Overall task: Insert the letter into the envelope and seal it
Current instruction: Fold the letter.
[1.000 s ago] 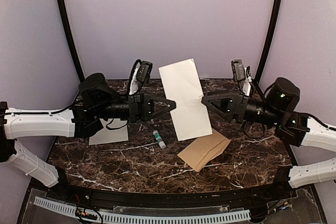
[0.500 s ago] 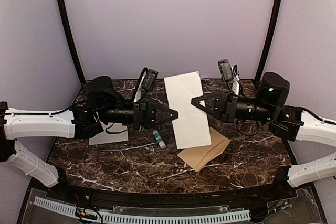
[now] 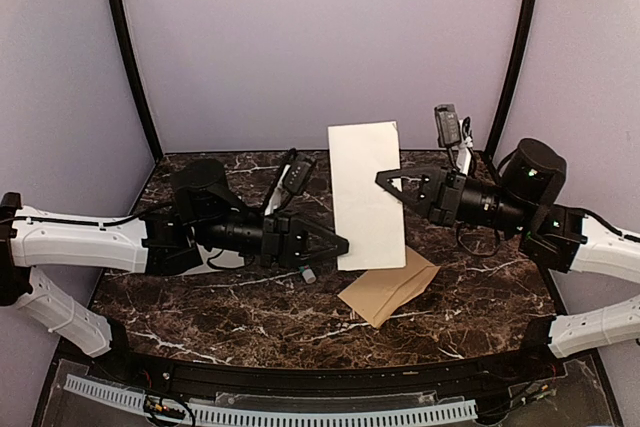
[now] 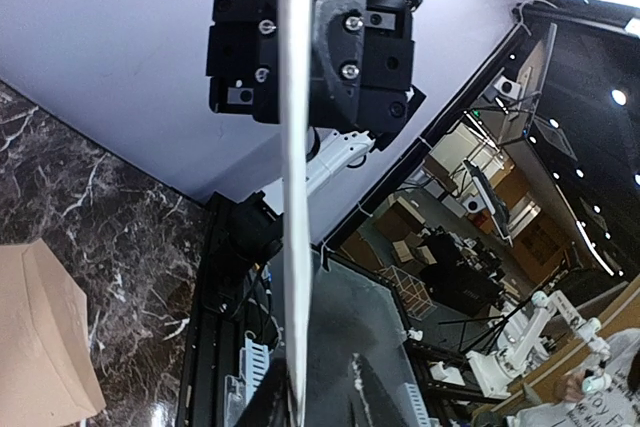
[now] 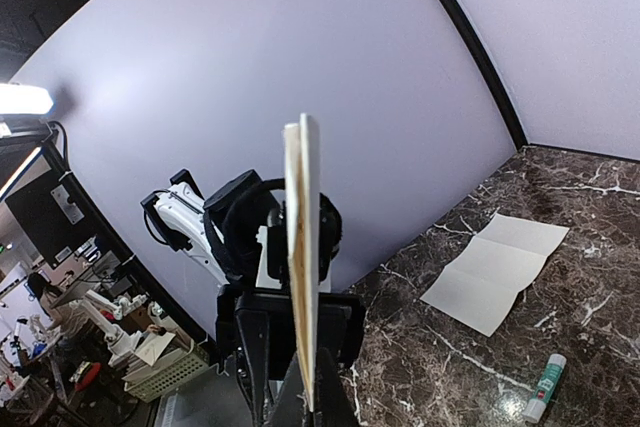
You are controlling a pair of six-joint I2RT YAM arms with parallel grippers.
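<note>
left end effector [image 3: 343, 245]: closing on lower corner of letter [image 3: 362, 159] | right end effector [image 3: 390, 188]: pinching its side | envelope [image 3: 386, 292]: flat on table [image 3: 250, 299]

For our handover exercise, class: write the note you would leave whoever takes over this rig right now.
Left end effector closing on the letter, at its lower left edge; right end effector shut on its right edge.
Letter folded, held upright in the air; envelope lying on the table near it.
Done: letter picked up. Left: insert it, seal the envelope; glue stick lies nearby.
</note>
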